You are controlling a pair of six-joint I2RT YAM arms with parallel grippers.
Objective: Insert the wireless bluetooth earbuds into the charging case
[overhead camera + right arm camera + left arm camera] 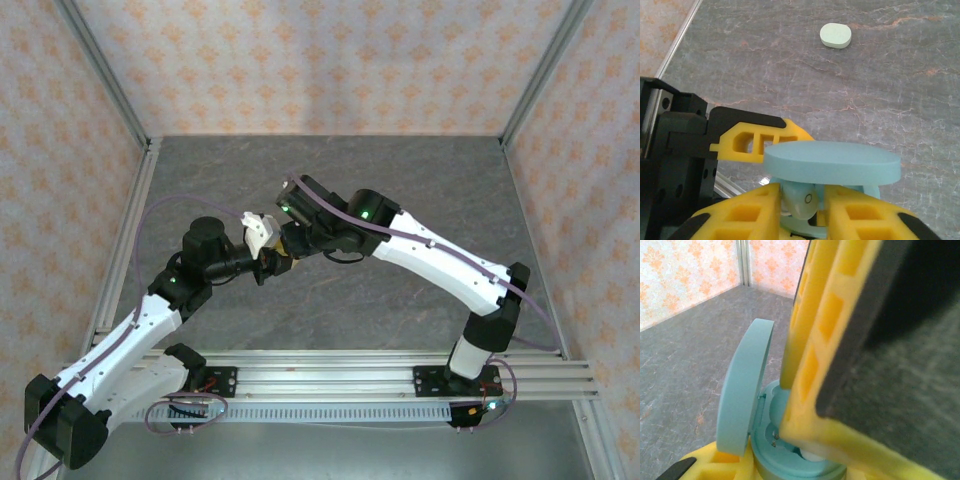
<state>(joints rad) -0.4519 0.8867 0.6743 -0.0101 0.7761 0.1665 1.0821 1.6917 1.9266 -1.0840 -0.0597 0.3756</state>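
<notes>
My left gripper [268, 258] is shut on the base of the teal charging case [790, 467], held above the table with its lid [742, 390] swung open. One of its yellow fingers [715, 462] presses the case's side. My right gripper [801, 191] hangs over the case, under the lid [832, 162]. A pale teal earbud [800, 204] sits between its yellow fingers, against the left one, with a thin gap to the right one. In the left wrist view the right gripper's finger [830, 340] covers most of the case, and a whitish earbud [812, 456] peeks out in a pocket beneath it.
A second oval case [835, 36], pale green and closed, lies flat on the grey table beyond the grippers. The two arms meet mid-table [275, 245], and patterned walls with metal posts ring the table.
</notes>
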